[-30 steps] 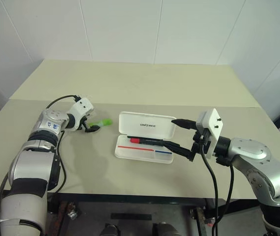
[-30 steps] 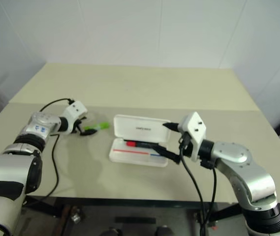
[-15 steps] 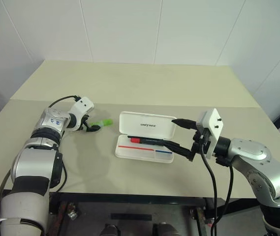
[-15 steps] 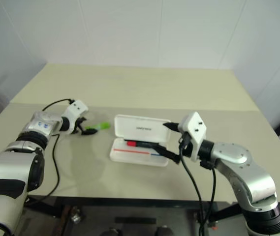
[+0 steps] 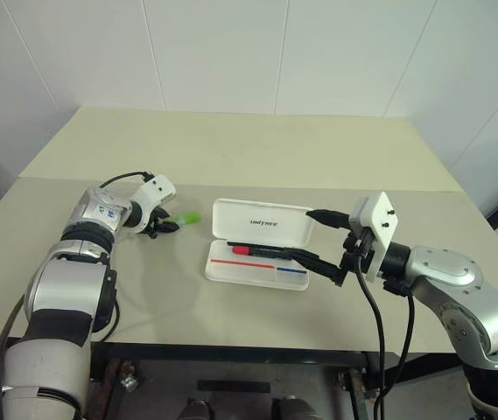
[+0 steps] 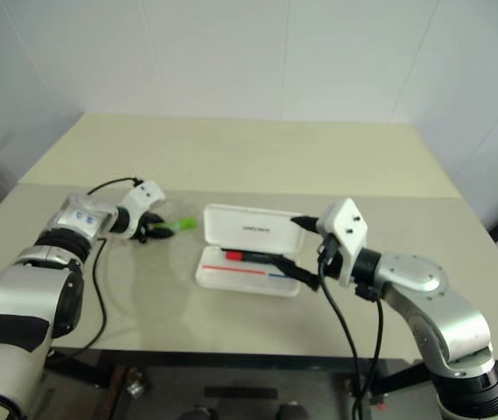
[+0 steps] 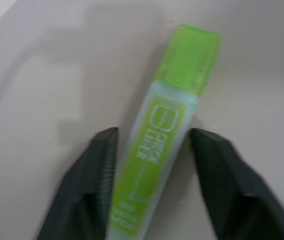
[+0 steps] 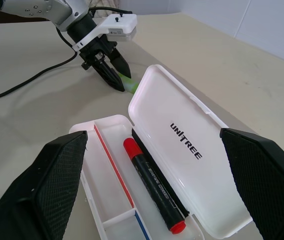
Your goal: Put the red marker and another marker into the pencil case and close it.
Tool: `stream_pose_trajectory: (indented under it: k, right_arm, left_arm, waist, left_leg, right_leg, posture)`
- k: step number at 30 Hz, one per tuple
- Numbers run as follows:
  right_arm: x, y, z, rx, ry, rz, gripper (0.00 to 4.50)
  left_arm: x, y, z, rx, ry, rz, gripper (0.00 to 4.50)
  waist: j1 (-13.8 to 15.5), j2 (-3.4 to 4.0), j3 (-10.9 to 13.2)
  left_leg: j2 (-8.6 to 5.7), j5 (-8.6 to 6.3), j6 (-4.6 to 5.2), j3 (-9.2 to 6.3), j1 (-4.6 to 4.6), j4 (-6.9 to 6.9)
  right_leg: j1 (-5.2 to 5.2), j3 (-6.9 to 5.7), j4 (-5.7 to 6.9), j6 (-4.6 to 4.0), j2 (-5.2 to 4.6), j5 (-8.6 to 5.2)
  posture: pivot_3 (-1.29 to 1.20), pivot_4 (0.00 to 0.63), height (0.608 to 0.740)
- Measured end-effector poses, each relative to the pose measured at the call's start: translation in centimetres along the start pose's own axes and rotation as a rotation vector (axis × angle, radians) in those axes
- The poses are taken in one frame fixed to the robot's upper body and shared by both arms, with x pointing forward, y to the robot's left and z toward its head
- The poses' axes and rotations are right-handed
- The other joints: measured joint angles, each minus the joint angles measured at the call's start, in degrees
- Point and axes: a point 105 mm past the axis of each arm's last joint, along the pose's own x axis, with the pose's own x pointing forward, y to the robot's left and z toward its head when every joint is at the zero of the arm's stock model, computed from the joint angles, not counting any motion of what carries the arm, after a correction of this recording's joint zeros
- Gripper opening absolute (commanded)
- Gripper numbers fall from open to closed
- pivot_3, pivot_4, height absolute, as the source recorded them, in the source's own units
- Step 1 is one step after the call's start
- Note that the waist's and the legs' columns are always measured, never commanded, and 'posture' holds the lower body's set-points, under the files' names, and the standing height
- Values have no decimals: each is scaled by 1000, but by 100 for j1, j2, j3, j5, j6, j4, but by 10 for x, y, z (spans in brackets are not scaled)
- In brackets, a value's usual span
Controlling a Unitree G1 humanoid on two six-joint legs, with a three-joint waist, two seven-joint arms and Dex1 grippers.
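Lying between left hand point(image 7: 151, 165) fingers, green marker point(image 7: 169, 130), on table point(image 5: 231, 157)

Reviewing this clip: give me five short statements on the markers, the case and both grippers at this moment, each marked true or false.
1. The red marker lies inside the open pencil case. True.
2. The green marker is already in the case. False: it lies on the table, to the robot's left of the case.
3. The left gripper has a finger on each side of the green marker. True.
4. The right gripper is clamped on the lid. False: its jaws stand wide open, holding nothing.
5. The lid is shut. False: it stands open.
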Motion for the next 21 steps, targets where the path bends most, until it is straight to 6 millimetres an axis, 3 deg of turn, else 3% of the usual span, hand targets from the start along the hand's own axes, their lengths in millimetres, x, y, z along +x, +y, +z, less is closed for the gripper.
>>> stream_pose_trajectory:
  k: [2,14,21]
  right_arm:
    - [0,0,0,0,0,-2,4500]
    - [-2,-2,1,-7,5,-10,4500]
    - [-6,-7,1,-16,10,-28,4500]
  left_arm:
    - [0,0,-1,-11,3,-1,1150]
    - [1,-1,3,2,-35,-5,1150]
    - [-1,-17,11,117,-116,-144,1150]
  waist:
    - [0,4,-2]
    - [6,4,-3]
    - [21,3,-2]
  left_leg:
    - [-1,0,0,2,1,0]
    - [0,0,0,1,-1,0]
    - [-8,0,0,1,-11,-3]
  right_leg:
    - [0,2,0,1,0,0]
    - [-1,3,-1,2,-1,1]
    - [-2,0,-12,2,-8,1]
  posture:
    - [0,150,740]
    - [0,150,740]
    - [0,150,740]
